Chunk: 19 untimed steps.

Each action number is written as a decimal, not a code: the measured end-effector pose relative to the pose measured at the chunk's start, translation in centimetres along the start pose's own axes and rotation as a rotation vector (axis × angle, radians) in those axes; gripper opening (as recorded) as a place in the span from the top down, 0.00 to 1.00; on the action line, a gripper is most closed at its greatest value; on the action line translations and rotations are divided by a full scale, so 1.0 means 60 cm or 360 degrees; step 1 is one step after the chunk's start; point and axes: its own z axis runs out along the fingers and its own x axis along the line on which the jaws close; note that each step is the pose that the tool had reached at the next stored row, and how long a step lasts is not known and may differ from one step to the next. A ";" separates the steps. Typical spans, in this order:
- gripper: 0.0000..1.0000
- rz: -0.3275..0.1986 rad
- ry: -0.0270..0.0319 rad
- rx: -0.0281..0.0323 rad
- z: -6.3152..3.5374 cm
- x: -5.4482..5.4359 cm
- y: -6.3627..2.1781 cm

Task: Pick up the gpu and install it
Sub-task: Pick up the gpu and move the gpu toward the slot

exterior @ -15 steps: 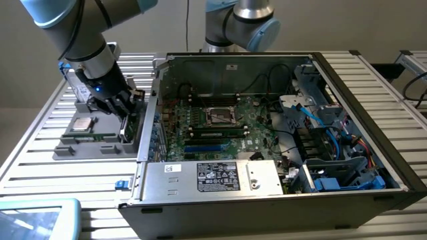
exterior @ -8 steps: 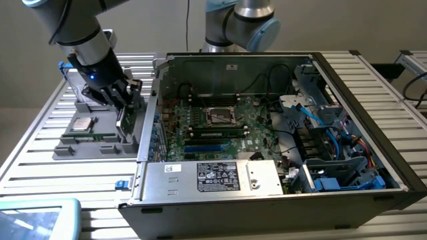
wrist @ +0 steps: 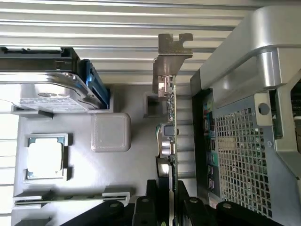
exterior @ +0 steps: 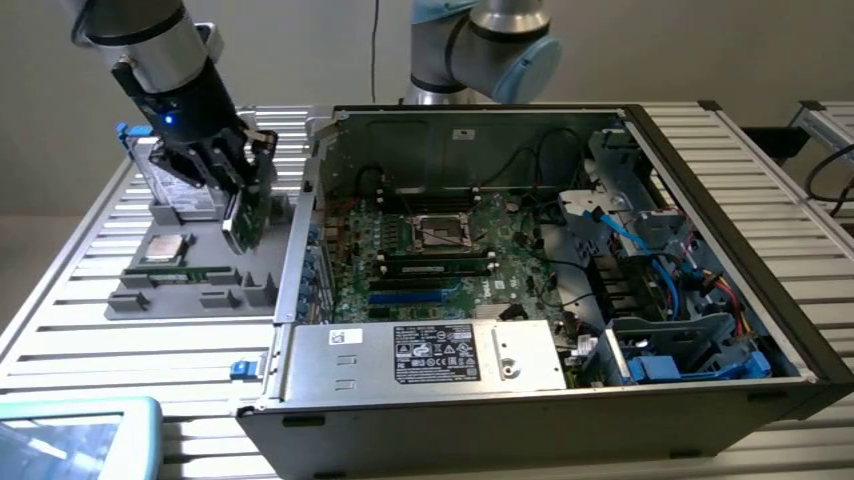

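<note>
Fingers [wrist: 150, 207] pinch the gpu [exterior: 244, 215] on edge, lifted over the grey tray [exterior: 200, 290] beside the open computer case [exterior: 561, 250]; the print on the case's label [exterior: 434, 352] is too small to read.

The hand [exterior: 235, 188], gripping the gpu [exterior: 244, 218] on edge, hangs over the tray [exterior: 171, 297] with open air above. On the exterior view's right, the case wall [exterior: 299, 240] stands just beside the card. Past it the motherboard [exterior: 447, 250] lies open from above, hemmed by the power supply [exterior: 416, 355] on the near side and cables [exterior: 603, 235] further right.
</note>
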 end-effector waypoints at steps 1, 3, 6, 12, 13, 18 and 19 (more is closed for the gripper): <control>0.73 0.0000 0.00002 0.00002 -0.008 -0.001 0.001; 0.73 0.0000 0.00001 0.00001 -0.023 -0.002 0.003; 0.73 0.0000 0.00002 0.00001 -0.045 -0.004 0.005; 0.73 0.0000 0.00001 0.00000 -0.090 -0.009 0.009; 0.73 0.0000 0.00001 0.00000 -0.098 -0.011 0.010; 0.73 0.0001 0.00033 0.00001 -0.135 -0.024 0.013; 0.73 0.0001 0.00044 0.00002 -0.142 -0.028 0.014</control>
